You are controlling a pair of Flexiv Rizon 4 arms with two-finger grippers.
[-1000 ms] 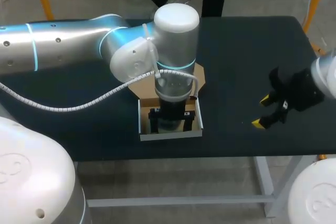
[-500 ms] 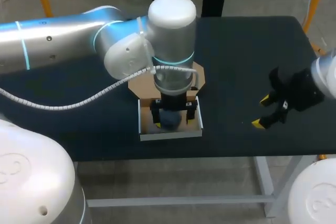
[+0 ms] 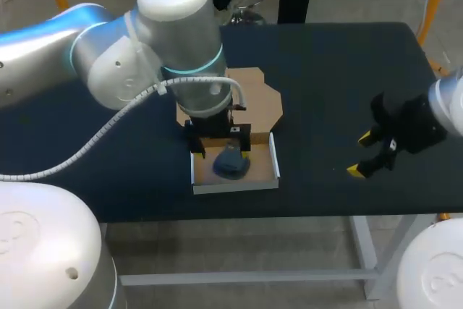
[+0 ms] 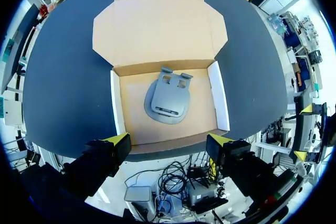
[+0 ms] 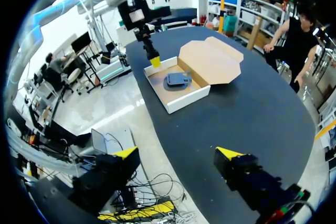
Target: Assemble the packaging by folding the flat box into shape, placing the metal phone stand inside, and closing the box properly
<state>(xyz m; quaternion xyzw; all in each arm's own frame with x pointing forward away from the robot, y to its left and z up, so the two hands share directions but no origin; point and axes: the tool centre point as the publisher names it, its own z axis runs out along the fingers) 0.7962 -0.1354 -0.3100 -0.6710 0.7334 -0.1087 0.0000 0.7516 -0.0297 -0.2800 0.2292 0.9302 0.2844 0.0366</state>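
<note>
Phone stand (image 4: 169, 98) inside box (image 4: 220, 98)

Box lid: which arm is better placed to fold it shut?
Left, likely: the left gripper hangs open at the box with the stand inside, the lid just beyond; the right gripper sits well aside.

The left arm (image 3: 108, 63) is built of fat, rounded silver-white tubes capped with a smooth dome, with a thin ring of cyan light at each joint. A white ribbed cable (image 3: 94, 146) runs loose alongside it. Its left claw (image 4: 168, 141) is black and blocky with bright yellow tips, as is the right claw (image 3: 362, 154). Two white domed housings (image 3: 43, 244), possibly shoulder covers, carry small dark screw holes.
</note>
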